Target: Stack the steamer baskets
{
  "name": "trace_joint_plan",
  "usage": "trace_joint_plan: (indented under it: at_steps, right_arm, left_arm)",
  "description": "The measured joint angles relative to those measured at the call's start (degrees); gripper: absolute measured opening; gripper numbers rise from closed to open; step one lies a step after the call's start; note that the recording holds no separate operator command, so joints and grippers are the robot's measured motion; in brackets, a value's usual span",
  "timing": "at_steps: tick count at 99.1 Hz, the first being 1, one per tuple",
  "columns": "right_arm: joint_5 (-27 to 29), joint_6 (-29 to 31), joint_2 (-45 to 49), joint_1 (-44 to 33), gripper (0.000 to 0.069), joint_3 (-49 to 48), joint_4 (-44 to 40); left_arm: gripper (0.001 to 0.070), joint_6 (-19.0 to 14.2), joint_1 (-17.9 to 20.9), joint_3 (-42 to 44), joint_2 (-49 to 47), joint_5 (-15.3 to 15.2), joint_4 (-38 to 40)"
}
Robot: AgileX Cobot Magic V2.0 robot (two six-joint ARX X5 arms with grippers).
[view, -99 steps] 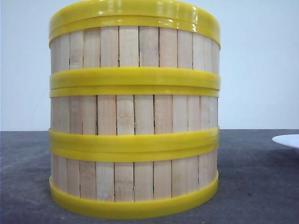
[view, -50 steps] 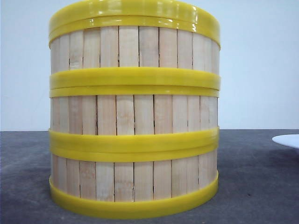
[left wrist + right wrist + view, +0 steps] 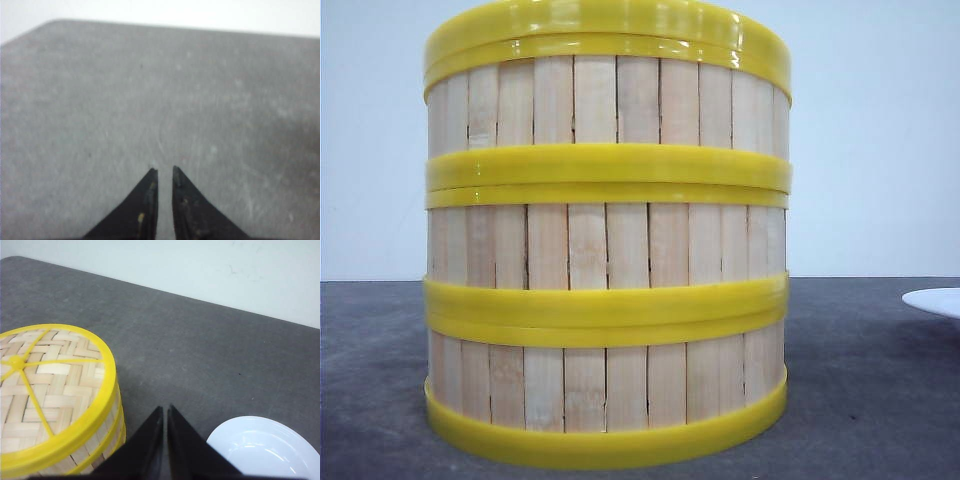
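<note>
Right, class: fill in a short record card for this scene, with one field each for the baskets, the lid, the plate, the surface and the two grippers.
steamer baskets: three, stacked in one upright column, rims aligned
lid: woven bamboo, yellow rim and spokes, on top of the stack
white plate: on the table right of the stack, apart from it
table: dark grey
left gripper: over bare table, fingers nearly together, holding nothing
right gripper: between stack and plate, fingers nearly together, holding nothing

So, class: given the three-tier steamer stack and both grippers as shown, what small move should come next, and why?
Probably none beyond keeping both arms back. The steamer baskets already stand as one aligned three-tier stack with a woven lid on top, and the left gripper and right gripper are shut, empty and clear of it.
</note>
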Motion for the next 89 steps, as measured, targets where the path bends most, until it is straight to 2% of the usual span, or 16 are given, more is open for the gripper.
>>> trace_joint_plan:
  at_steps: [29, 89]
  right_arm:
    - [0.0, 0.0, 0.0, 0.0, 0.0010, 0.0, 0.0]
    - [0.0, 0.0, 0.0, 0.0, 0.0010, 0.0, 0.1]
  left_arm:
    - [0.0025, 1.2, 0.0, 0.0, 0.1, 0.0, 0.1]
    - [0.0025, 1.3, 0.0, 0.0, 0.1, 0.0, 0.2]
